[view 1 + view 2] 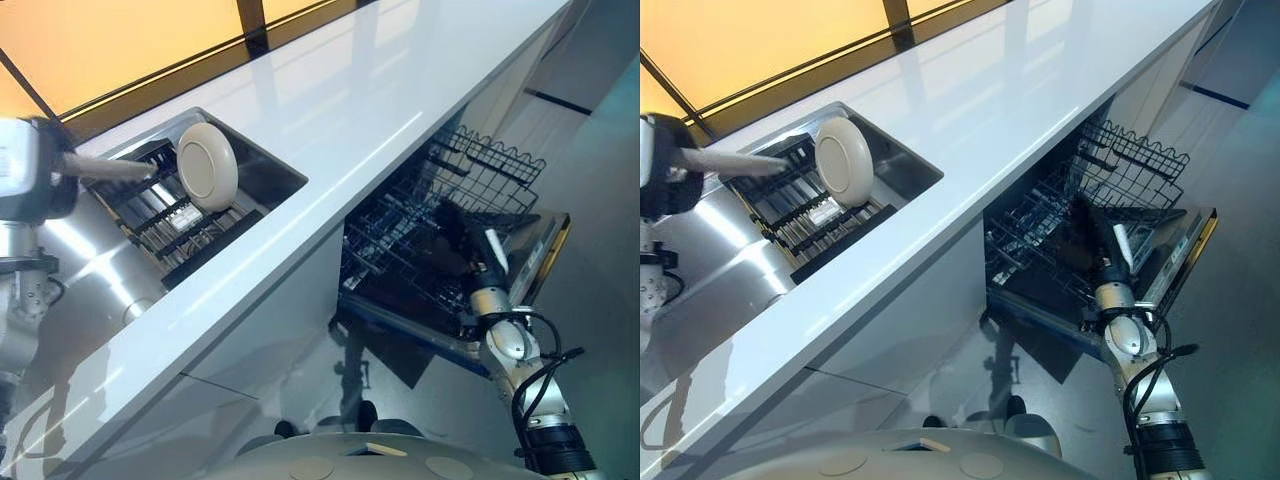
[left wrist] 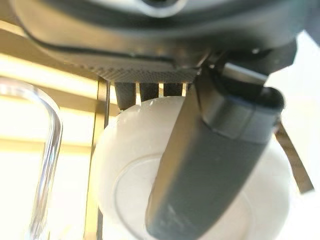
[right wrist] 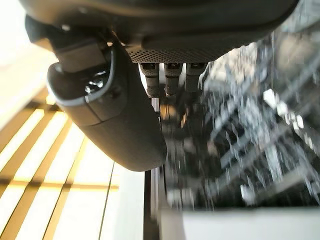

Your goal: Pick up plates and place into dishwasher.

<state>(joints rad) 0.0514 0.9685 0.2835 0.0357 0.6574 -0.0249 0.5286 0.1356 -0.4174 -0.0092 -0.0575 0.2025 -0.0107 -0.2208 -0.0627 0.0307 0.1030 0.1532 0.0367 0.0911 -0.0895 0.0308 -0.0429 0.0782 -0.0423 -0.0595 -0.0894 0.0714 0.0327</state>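
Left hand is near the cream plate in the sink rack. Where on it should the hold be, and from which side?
Hold the cream plate by its upper rim, coming from above. It stands on edge in the sink rack, so its lower rim is caught between the bars. In the left wrist view the left hand already has its thumb across one face of another plate and fingers behind, pinching it. A straight lift upward should probably free the cream plate.
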